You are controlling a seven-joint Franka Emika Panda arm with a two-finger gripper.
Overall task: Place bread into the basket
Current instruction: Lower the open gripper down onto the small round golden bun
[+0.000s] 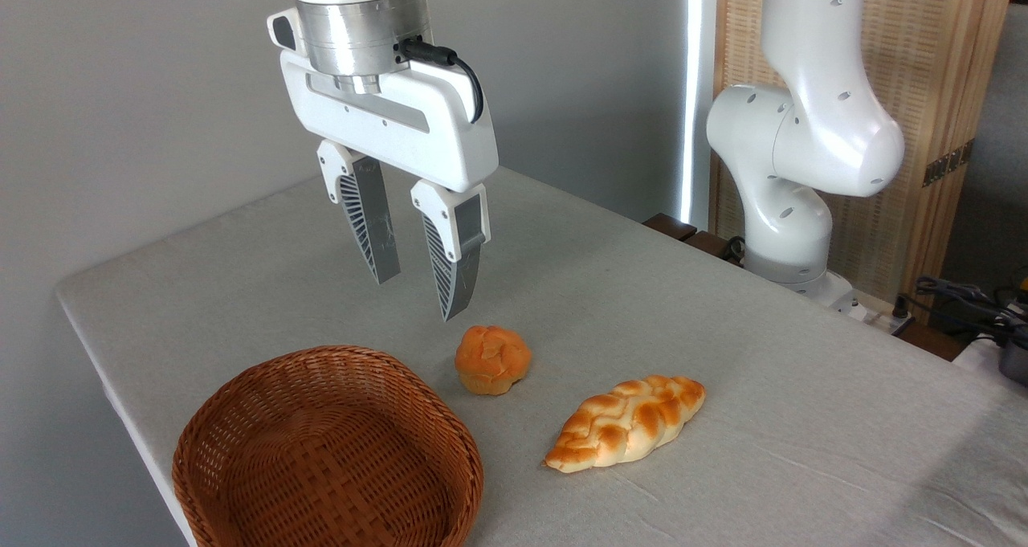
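A: The bread (492, 360) sits on the table (723, 346), just to the right of the basket (328, 451). Do they touch?

B: No. There is a small gap of cloth between them. The basket is the closest thing to us, at the front edge. It is round and brown, and I see only its woven bottom inside.

A: What is the long one beside it?

B: That is a loaf (626, 422) with pale stripes and pointy ends. It lies flat, to the right of the bread and a bit nearer to us. It is close to the bread but apart from it.

A: And the gripper (421, 294)?

B: It hangs in the air above the table, up and a little left of the bread. Its two fingers (368, 218) point down with a gap between them. They hold nothing and touch nothing.

A: What is at the back?

B: The arm's white base (795, 210), at the far right edge of the table. Behind it is a wooden screen (932, 57), and some cables (960, 298) lie off to the right.
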